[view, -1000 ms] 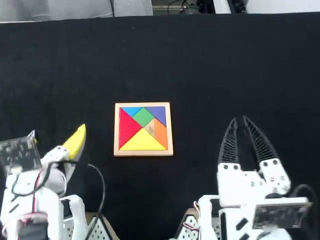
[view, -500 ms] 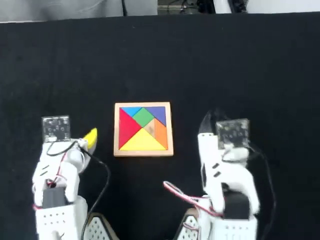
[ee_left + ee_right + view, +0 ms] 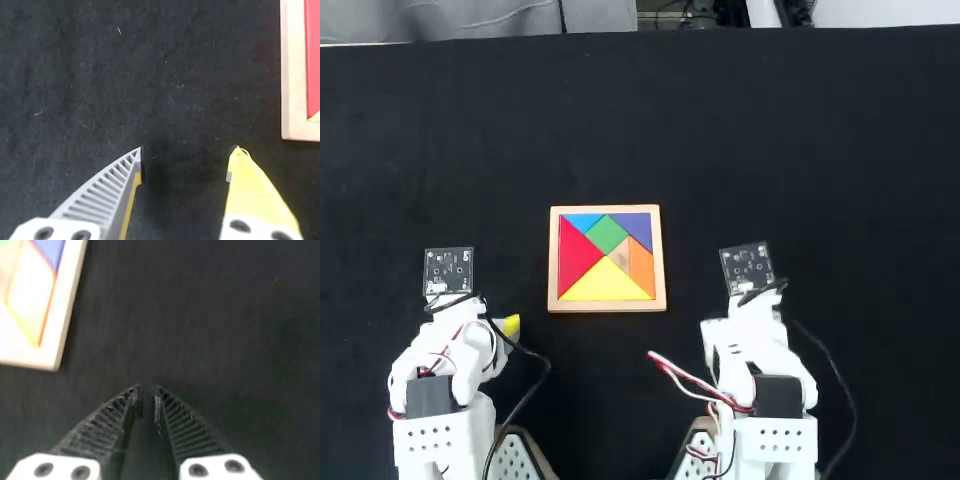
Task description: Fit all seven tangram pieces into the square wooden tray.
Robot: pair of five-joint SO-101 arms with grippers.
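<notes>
All seven tangram pieces (image 3: 607, 258) are judged seated in the square wooden tray (image 3: 607, 304). The left gripper (image 3: 188, 149), jaws spread and empty, is held off the tray's near-left corner. The right gripper (image 3: 147, 387), jaws all but closed on nothing, is held off its near-right corner, about equally close.

the right end effector (image 3: 146, 390) hangs over the black desk (image 3: 225, 330), its two dark ribbed fingers (image 3: 107, 420) drawn almost together, a thin slit between the tips. a corner of the wooden tray (image 3: 65, 325) lies well apart, holding a blue piece (image 3: 52, 250)
</notes>
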